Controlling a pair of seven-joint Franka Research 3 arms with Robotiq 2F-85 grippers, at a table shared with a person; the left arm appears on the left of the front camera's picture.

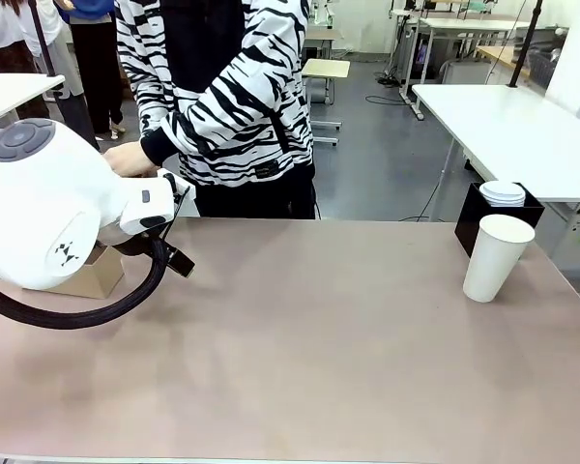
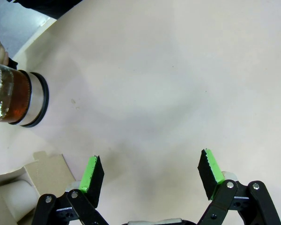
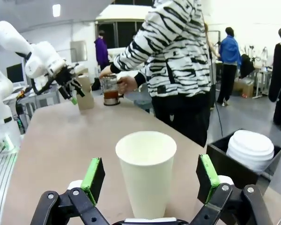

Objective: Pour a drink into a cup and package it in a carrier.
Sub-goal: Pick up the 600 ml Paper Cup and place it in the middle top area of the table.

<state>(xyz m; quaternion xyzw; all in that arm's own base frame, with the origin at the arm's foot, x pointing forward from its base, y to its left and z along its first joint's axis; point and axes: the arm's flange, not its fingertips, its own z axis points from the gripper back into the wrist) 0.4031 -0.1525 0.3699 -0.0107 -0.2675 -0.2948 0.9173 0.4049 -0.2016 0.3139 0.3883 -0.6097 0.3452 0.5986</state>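
1. Short of the cup, my right end effector is spread wide and holds nothing; the cup stands ahead, lined up with the gap.
2. Far across the desk from the cup, my left end effector is also fully open and empty.
3. Well apart from the cup, the drink sits in a glass pitcher under the person's hand, with the carrier near it.
4. The cup is lidless, and I cannot see inside it. I judge that pouring, lidding and loading the carrier all remain.
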